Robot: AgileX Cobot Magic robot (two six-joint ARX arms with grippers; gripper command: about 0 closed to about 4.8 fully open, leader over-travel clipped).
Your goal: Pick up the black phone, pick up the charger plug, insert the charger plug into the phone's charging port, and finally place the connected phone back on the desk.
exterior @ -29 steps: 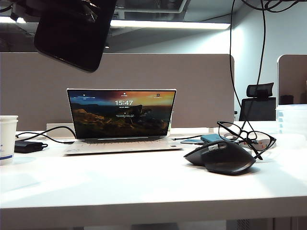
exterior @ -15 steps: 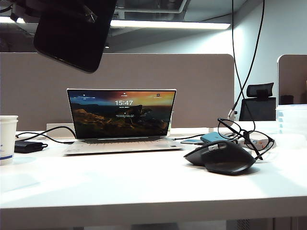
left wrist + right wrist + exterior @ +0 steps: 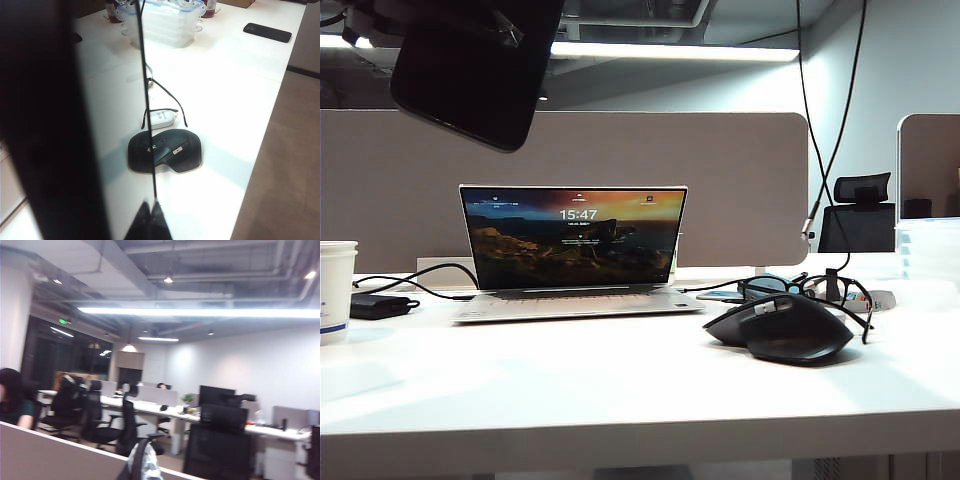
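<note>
Setup: clamping black phone (image 3: 470, 75) aloft with left gripper (image 3: 450, 25); holding cable (image 3: 841, 128) up for mating, presumably with closed right gripper (image 3: 140, 460) (overhead, off-frame).

black phone (image 3: 470, 70); white desk (image 3: 620, 390); black mouse (image 3: 780, 328); grey-beige partition (image 3: 740, 170); silver laptop (image 3: 575, 300) showing orange-teal landscape.

Phone (image 3: 470, 65): upper end cut by exterior frame edge; left gripper holding it mostly out of frame. Port not discernible. Left wrist view: phone (image 3: 45, 120) is a dark blur blocking half the frame. Right gripper (image 3: 140, 462): only tips visible, blurred. Plug too small to resolve.
</note>
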